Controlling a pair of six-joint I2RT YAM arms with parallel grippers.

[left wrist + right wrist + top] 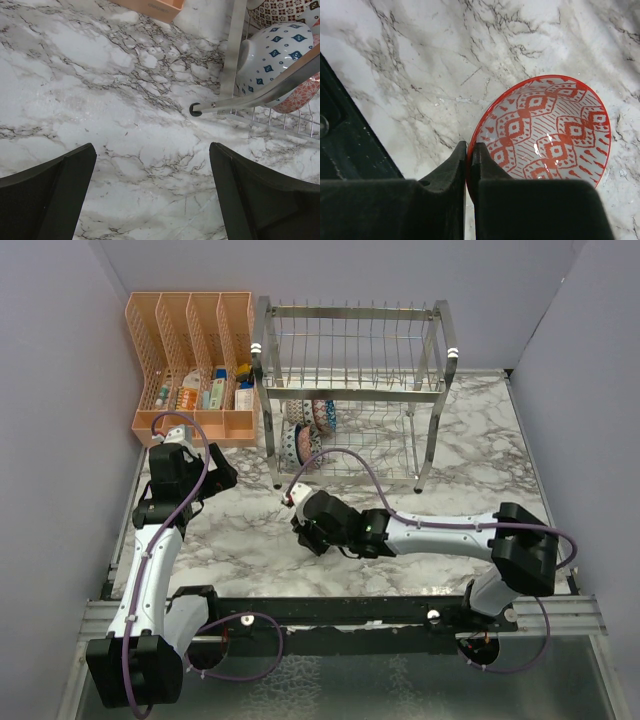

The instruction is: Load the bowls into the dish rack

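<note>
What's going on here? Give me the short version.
Two arms are loading a rack. A few bowls already stand on its lower tier. The right tool is shut on the rim of a red bowl over the table, in front of the rack. I cannot tell whether that bowl is lifted. The left tool is open and empty, near the rack's front left foot.

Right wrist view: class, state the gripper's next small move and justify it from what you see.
Probably raise the red bowl toward the dish rack: the right gripper is shut on its rim over the table, and the rack's lower tier has free tines.
</note>
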